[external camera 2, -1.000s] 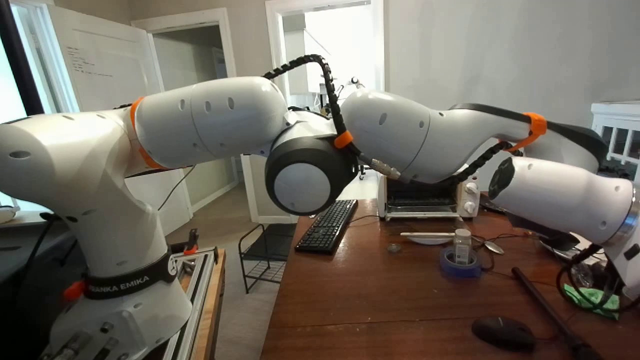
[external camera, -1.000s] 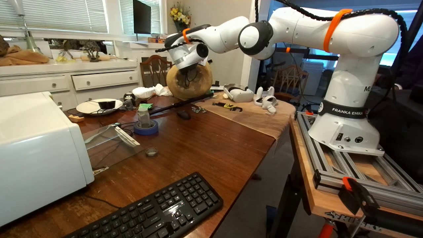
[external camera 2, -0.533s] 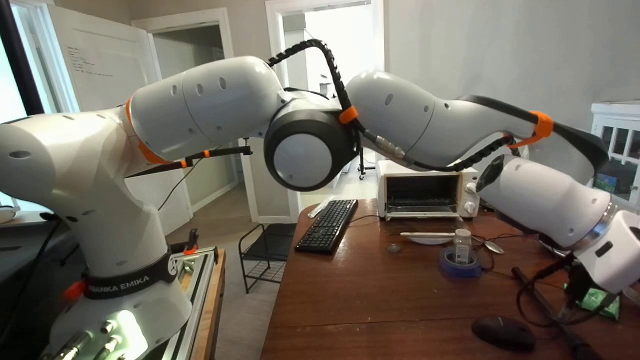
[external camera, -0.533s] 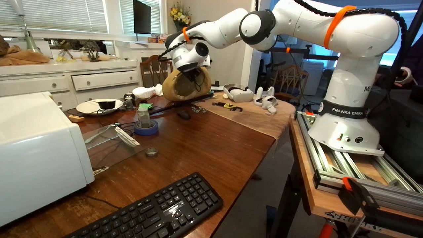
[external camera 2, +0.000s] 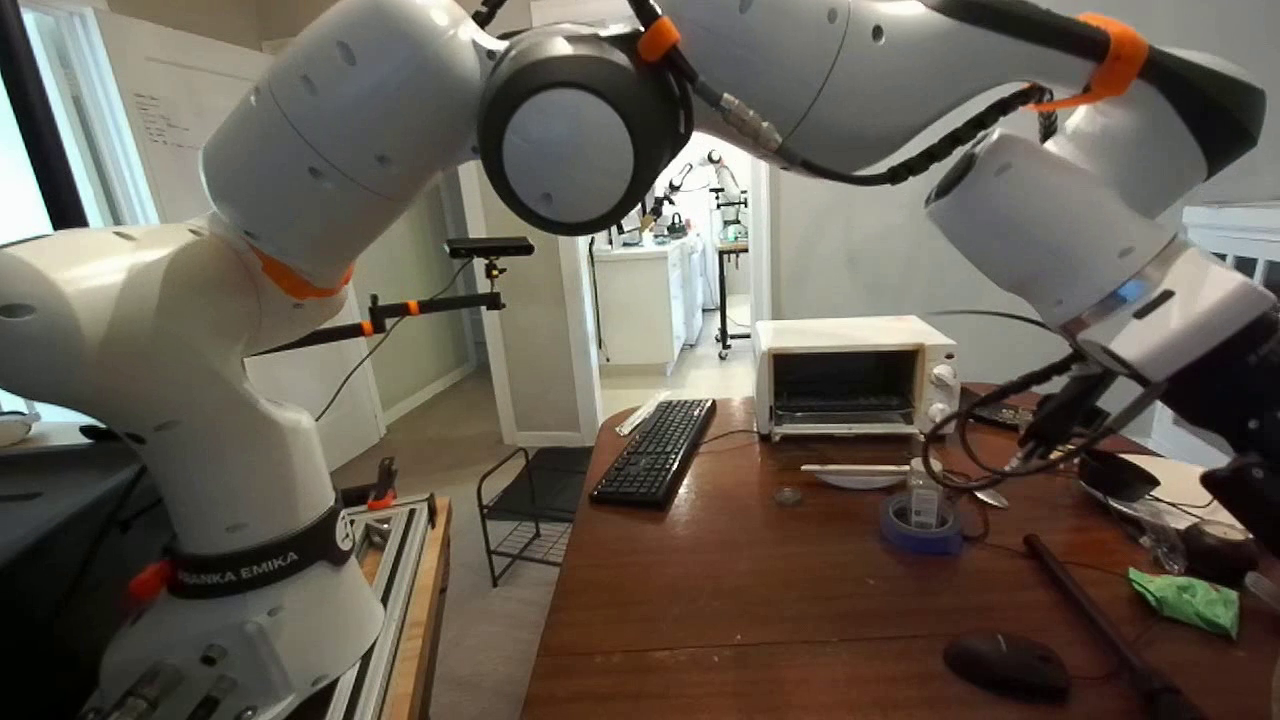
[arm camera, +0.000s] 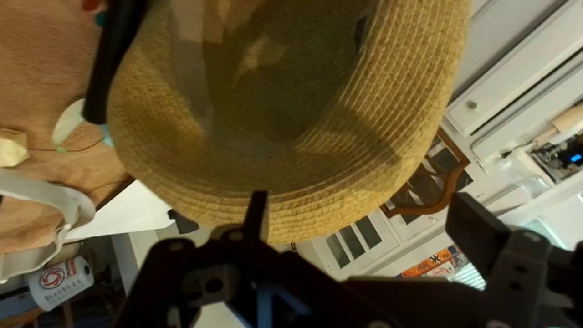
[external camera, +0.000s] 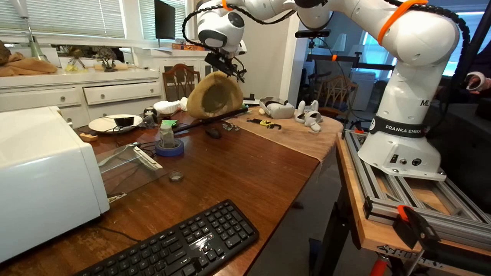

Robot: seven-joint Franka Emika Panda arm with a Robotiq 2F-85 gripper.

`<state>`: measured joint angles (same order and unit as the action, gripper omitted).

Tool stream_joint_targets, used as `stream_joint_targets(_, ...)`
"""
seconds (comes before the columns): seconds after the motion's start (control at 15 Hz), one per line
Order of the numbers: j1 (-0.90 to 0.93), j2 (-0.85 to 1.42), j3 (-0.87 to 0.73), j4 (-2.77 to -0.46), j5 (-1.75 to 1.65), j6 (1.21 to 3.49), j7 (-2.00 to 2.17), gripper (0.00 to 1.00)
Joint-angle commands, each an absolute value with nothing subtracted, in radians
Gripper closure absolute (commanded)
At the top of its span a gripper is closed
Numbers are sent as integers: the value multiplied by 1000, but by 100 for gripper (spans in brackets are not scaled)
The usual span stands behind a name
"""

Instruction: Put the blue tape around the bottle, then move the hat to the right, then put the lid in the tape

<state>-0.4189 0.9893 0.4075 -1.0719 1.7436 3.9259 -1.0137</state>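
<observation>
Tool nr hat, jaws apart

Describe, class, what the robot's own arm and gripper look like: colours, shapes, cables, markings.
The smooth, rounded white arm has a large black-ringed joint. Flat orange straps wrap it; a ribbed black cable follows it. A low black band reads FRANKA EMIKA in white. The angular black gripper has two blocky fingers.

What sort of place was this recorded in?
Probably a home, perhaps its dining room: white drawers, a wooden chair and a toaster oven point that way.
</observation>
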Motion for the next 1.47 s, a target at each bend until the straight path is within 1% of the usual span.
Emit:
stream_joint_targets(0.0, -496, 951, 525, -1077, 1901, 4080, -1286, 0)
stream_joint_targets(0.33, -596, 967, 713, -993, 2047, 4287, -1640, 0)
stream_joint_targets(0.4, -589, 899, 606, -1068, 2181, 4222, -1687, 0)
stream_joint_targets(0.67, -648, 867, 629, -1028, 2442, 4223, -1994, 0)
stream_joint_targets(0.87, -675, 856, 639, -1057, 2567, 4221, -2169, 0)
stream_joint_targets(0.93, -683, 849, 646, -1081, 2591, 4217, -2216, 0)
stream_joint_targets(1.0, -730, 861, 735, -1131, 2523, 4219, -2213, 0)
stream_joint_targets(1.13, -756, 858, 777, -1187, 2518, 4219, -2274, 0)
stream_joint_targets(1.27, -762, 857, 805, -1212, 2516, 4216, -2344, 0)
stream_joint_targets(1.33, -733, 868, 766, -1167, 2516, 4215, -2276, 0)
stream_joint_targets(1.4, -736, 868, 778, -1179, 2515, 4214, -2297, 0)
